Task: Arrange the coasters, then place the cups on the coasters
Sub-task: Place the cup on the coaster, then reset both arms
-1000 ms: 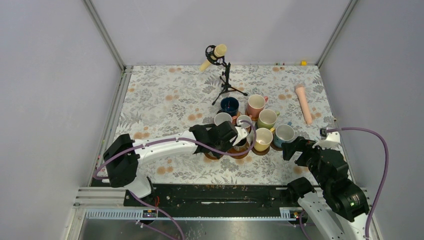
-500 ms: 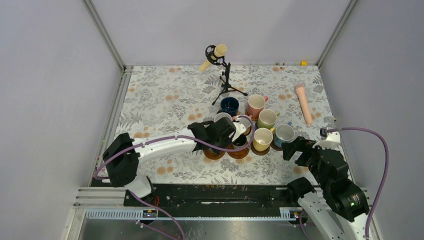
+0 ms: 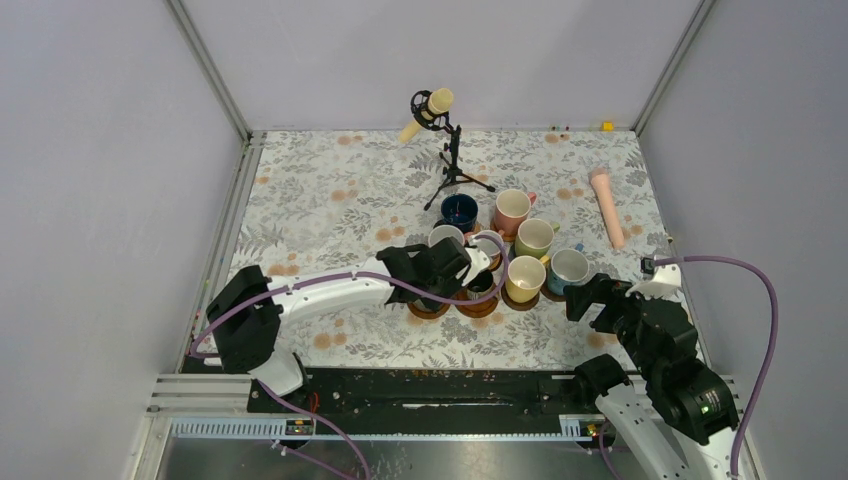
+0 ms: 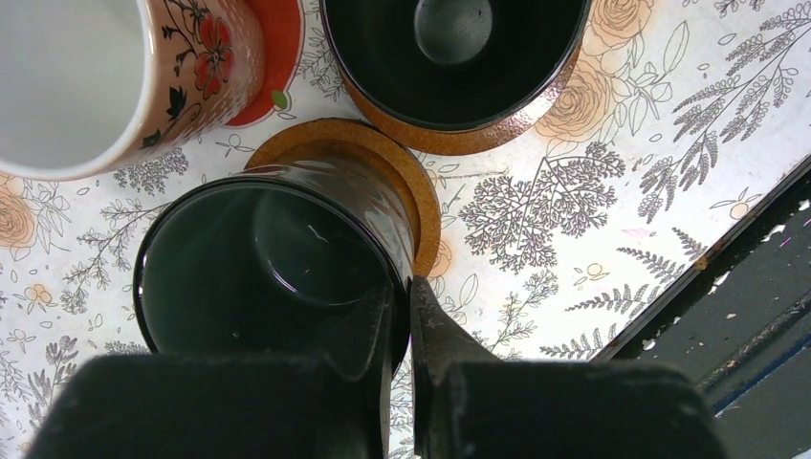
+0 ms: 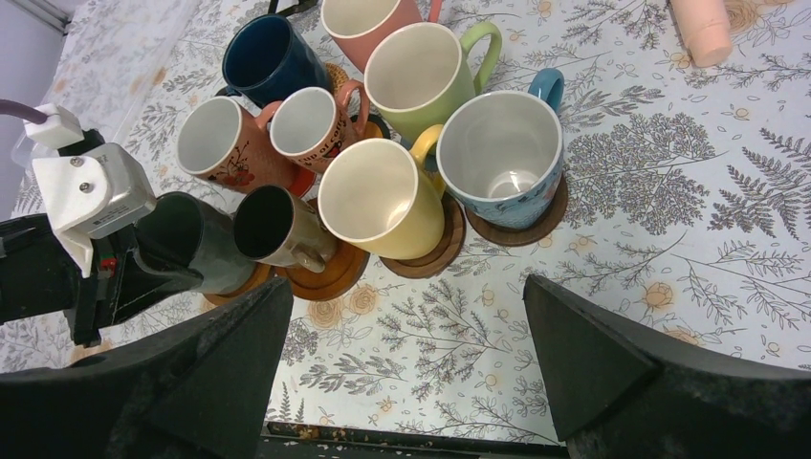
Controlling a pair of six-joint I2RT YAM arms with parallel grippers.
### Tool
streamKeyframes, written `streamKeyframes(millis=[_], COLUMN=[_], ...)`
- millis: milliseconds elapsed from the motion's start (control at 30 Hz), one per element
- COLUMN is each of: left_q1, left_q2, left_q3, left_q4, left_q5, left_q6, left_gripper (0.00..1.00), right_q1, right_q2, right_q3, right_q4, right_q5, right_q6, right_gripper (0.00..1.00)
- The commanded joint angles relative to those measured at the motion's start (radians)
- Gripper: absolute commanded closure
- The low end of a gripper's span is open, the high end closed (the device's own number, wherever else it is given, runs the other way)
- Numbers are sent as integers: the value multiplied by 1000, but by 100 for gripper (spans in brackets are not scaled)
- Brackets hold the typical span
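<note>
My left gripper point(image 4: 402, 296) is shut on the rim of a dark green cup point(image 4: 258, 268), one finger inside and one outside. The cup sits over a tan round coaster point(image 4: 411, 182); whether it touches I cannot tell. Beside it a black cup point(image 4: 454, 57) stands on a brown coaster point(image 4: 459, 143), and a floral cup point(image 4: 86, 76) on a red coaster point(image 4: 282, 57). In the right wrist view, yellow point(image 5: 368, 196), light blue point(image 5: 502, 153), pale green point(image 5: 421, 72), navy point(image 5: 268, 57) and pink point(image 5: 359, 14) cups cluster together. My right gripper point(image 5: 406, 382) hangs open near them, holding nothing.
A cream microphone on a black stand point(image 3: 440, 110) rises at the back. A pink cylinder point(image 3: 607, 205) lies at the right. The black rail point(image 4: 746, 287) of the table's near edge runs close to the held cup. Grey walls enclose the table.
My left gripper has barely moved with the dark green cup, the two front coasters still partly visible in the top view. The right arm has not moved.
</note>
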Motion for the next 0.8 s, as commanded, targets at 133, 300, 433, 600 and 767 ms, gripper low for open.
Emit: streamKeyframes(millis=[133, 300, 433, 600, 767], left_q1=[4, 4, 4, 6, 9], left_q2=[-18, -32, -60, -159, -285], left_q3=[11, 37, 95, 175, 247], left_q4=[66, 51, -7, -43, -48], left_q5=[-23, -41, -55, -78, -159], left_q6=[-1, -1, -1, -1, -39], left_gripper=[76, 61, 54, 48, 1], right_q1=[-4, -3, -4, -4, -3], right_q2=[-17, -13, -13, 1, 39], right_q3=[13, 13, 13, 9, 6], right_q4=[17, 17, 17, 22, 25], right_q5=[19, 19, 20, 27, 20], right_q6=[-4, -5, -5, -10, -11], right_gripper=[1, 1, 1, 1, 1])
